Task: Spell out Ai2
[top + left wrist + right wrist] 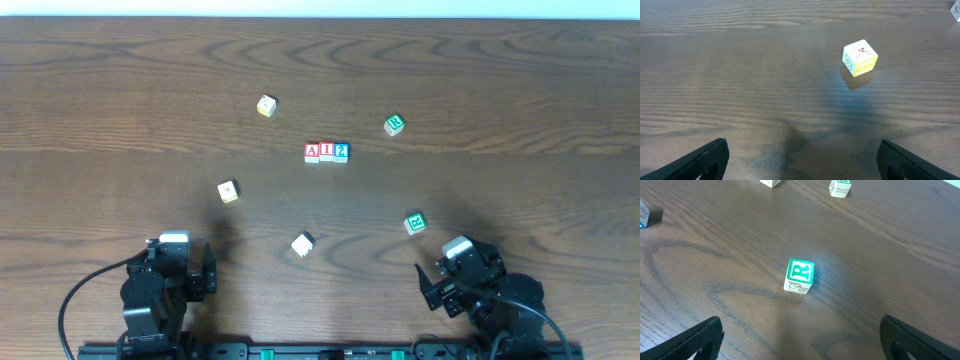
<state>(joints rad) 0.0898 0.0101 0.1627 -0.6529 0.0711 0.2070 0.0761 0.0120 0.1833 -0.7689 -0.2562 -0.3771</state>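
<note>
Wooden table (110, 80) bears A block (312, 152), I block (326, 152), 2 block (341, 152) touching; left hand (802, 152), right hand (801, 332) gape empty.

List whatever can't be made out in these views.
Overhead: marks on the far yellow cube and near yellow cube, too small to read.
Left wrist: corner cube, cut off by the top-right edge.
Right wrist: left-edge block, cut off by the left edge; top cube, cut off above.
</note>
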